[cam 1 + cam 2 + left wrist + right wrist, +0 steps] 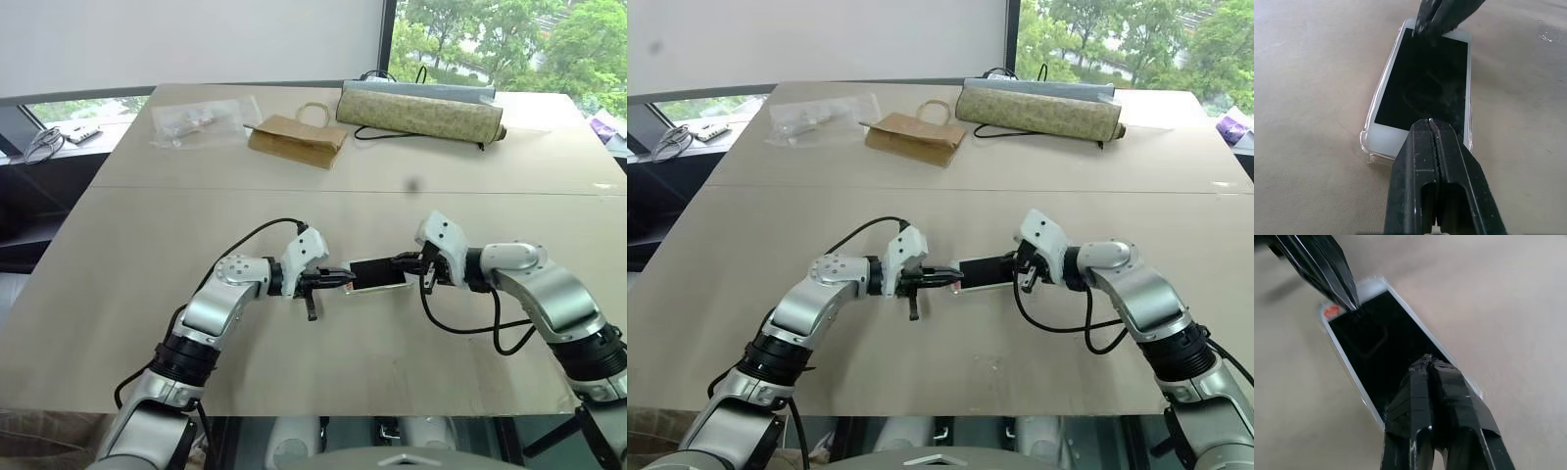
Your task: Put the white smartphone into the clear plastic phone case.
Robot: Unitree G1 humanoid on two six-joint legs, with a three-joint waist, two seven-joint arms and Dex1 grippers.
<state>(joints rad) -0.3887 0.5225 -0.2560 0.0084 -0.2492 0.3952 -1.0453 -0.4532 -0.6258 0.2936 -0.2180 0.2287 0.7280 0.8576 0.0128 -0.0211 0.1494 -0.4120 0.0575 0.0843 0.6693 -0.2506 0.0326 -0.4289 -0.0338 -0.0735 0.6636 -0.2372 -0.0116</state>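
Both arms extended forward, bent inward, grippers facing each other tip to tip.

The left gripper (338, 278) points toward the robot's right and slightly down, its fingers (1436, 161) pressed together with no gap. The right gripper (400, 262) points forward-left and downward, its fingers (1435, 382) likewise closed flat against each other. Neither pair clamps anything between its pads. Both forearms slope down from raised elbows, wrists turned inward, a black cable arcing over the left wrist and another looping beneath the right.

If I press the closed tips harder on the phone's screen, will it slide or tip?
Probably slide, not tip: the white smartphone lies flat and low on the table. Its glossy screen looks slick under the left gripper and right gripper. The clear plastic phone case rim looks thin and may flex.
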